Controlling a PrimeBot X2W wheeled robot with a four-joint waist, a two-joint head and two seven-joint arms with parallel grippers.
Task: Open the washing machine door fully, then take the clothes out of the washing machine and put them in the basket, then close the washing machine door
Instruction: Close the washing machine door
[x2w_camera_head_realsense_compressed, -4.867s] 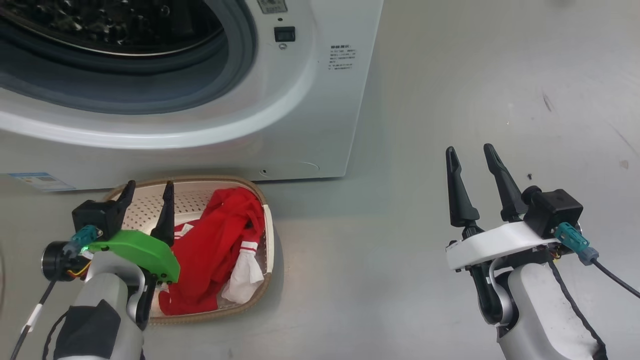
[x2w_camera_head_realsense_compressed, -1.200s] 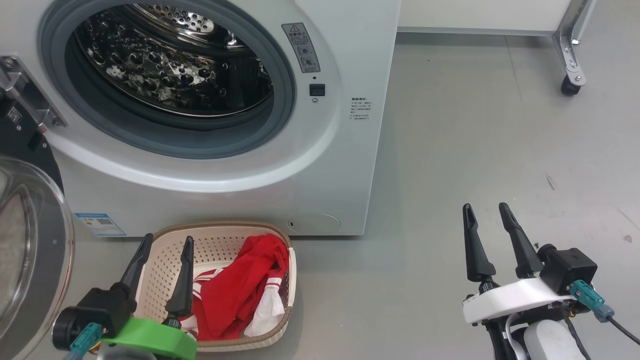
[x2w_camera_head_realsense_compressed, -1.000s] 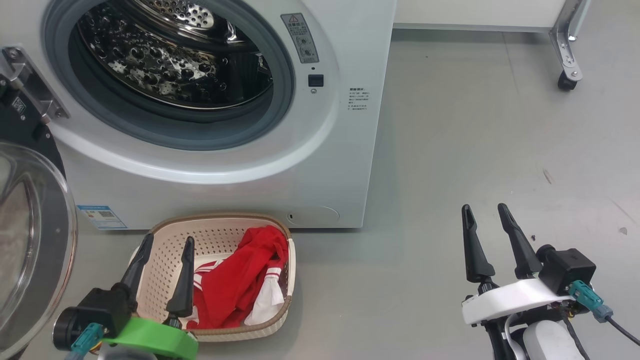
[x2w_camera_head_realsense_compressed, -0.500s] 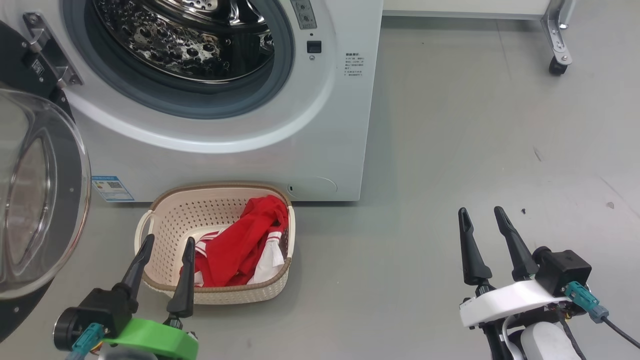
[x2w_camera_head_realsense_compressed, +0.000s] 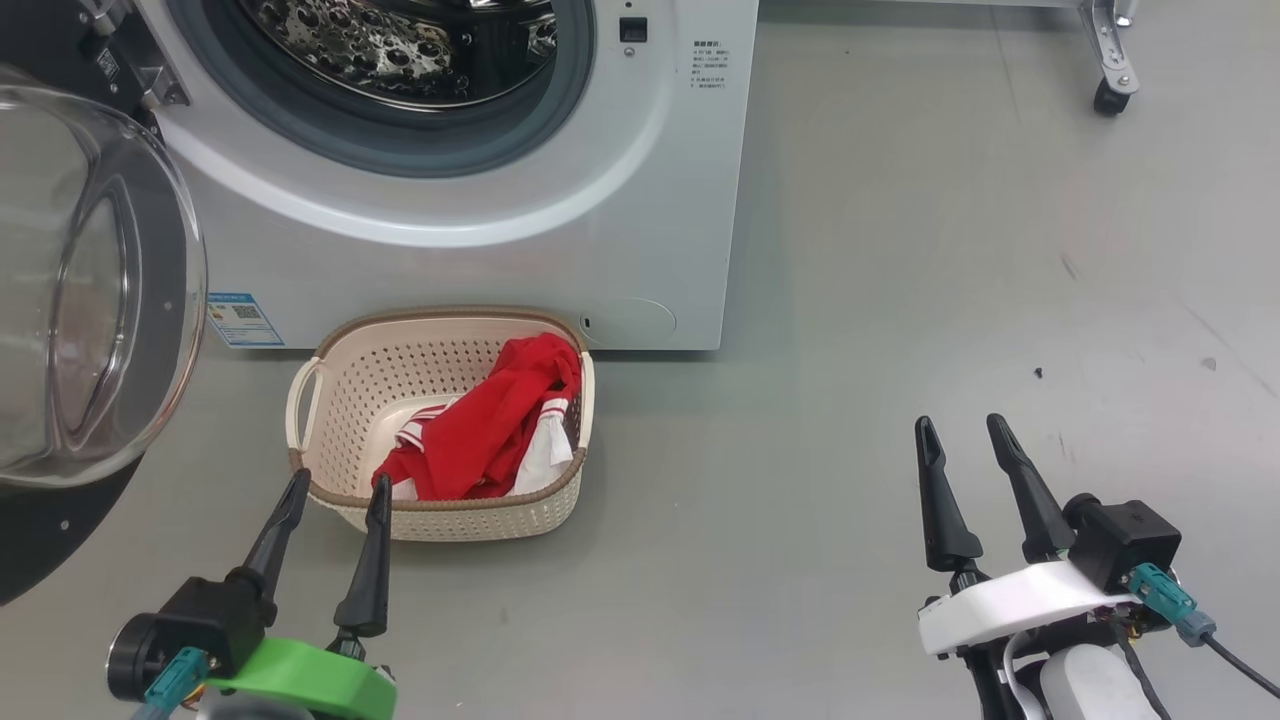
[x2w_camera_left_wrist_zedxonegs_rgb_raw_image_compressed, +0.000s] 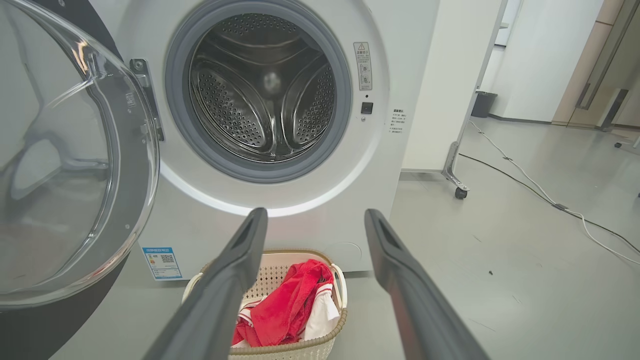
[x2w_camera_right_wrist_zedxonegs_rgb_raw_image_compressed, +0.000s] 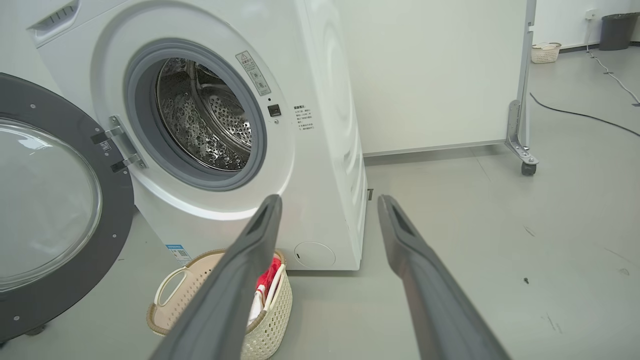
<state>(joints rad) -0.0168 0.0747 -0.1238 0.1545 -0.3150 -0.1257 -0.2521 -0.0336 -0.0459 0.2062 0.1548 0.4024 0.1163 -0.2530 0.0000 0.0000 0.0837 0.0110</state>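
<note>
I see clothes (x2w_camera_head_realsense_compressed: 480, 440) in basket (x2w_camera_head_realsense_compressed: 440, 316), unloading looks done (left hand (x2w_camera_head_realsense_compressed: 340, 478), right hand (x2w_camera_head_realsense_compressed: 958, 421) spread, empty); next: swing door (x2w_camera_head_realsense_compressed: 100, 300) shut.

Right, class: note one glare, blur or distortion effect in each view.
Head view: light glares off the glass of the door. Left wrist view: the left hand, close to the lens, looks soft; the drum is sharp. Right wrist view: the wide lens bows the edges of the washing machine.
</note>
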